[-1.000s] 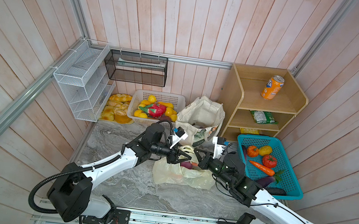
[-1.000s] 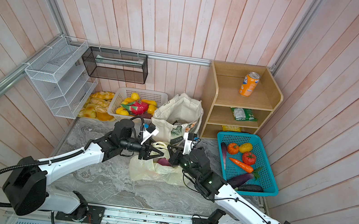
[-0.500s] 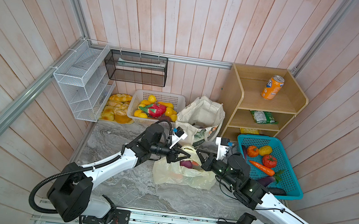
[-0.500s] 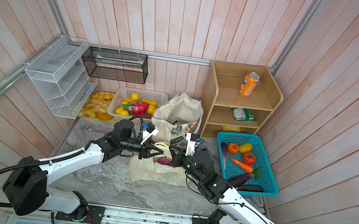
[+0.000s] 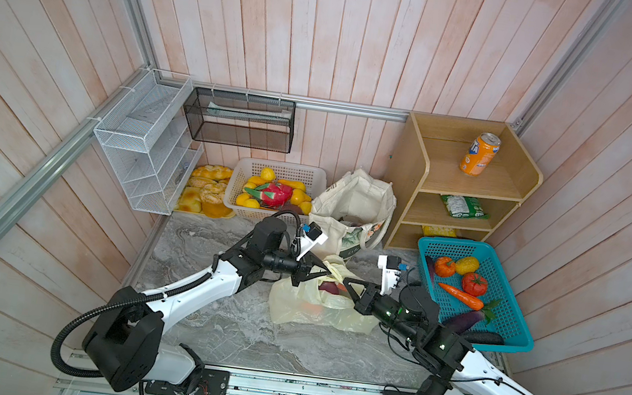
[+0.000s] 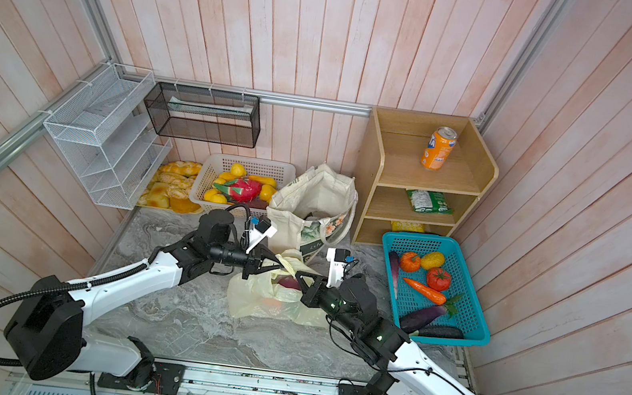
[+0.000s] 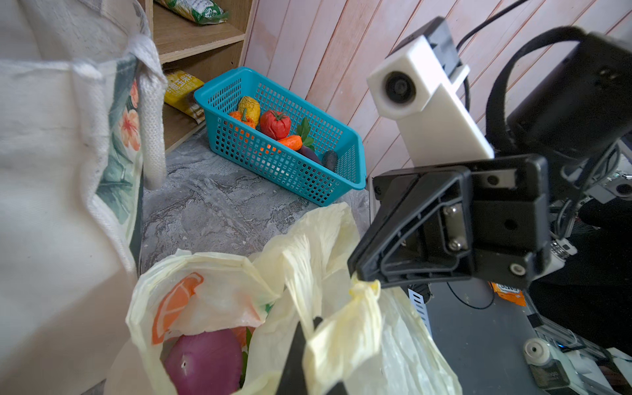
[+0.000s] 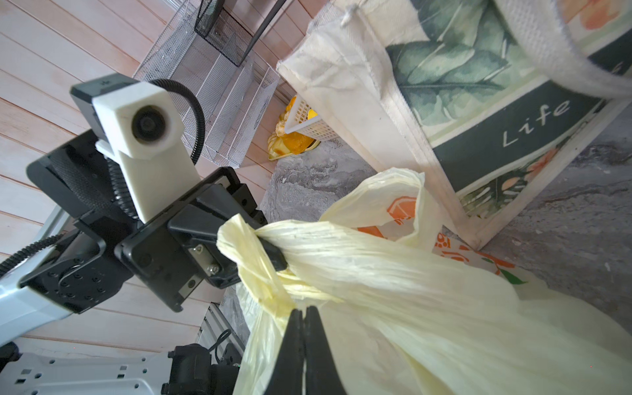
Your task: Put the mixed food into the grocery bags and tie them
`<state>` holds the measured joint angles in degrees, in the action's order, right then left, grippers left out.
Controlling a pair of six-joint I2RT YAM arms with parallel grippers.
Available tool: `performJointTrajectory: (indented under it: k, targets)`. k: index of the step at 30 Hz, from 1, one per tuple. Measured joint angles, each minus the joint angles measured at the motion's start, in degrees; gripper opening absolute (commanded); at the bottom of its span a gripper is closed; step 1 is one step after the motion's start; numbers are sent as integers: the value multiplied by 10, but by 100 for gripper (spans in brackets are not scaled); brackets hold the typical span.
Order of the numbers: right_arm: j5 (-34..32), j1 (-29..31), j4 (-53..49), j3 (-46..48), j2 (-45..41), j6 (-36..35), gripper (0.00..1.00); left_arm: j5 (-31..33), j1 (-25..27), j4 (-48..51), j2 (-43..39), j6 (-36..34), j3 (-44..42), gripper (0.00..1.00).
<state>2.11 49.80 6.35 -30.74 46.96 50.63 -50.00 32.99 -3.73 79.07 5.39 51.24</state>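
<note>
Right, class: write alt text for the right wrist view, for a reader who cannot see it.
The left gripper and the right gripper each pinch a twisted handle of a pale-yellow plastic bag, jaws shut. Beside it stands a cream tote bag printed with green leaves.

Mock grocery booth: shelf, produce basket.

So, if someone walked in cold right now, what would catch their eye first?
The left hand and right hand meet mid-table, each pinched shut on a twisted handle of the pale-yellow plastic bag. Next comes the teal basket of bright vegetables at the right, then the lone orange soda can on the top shelf.
</note>
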Motion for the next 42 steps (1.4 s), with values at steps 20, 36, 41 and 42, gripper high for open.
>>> performJointTrajectory:
  k: [20,36,41,42]
  targets:
    - [6,7,55,30,81,24,0,-20,-20,87,-2,-46,24,35]
    - [6,7,56,30,81,24,0,-39,-14,110,22,-50,47,47]
    - [6,7,56,30,81,24,0,-35,-5,115,40,-52,62,47]
    - [6,7,56,30,81,24,0,-35,-3,117,43,-53,65,44]
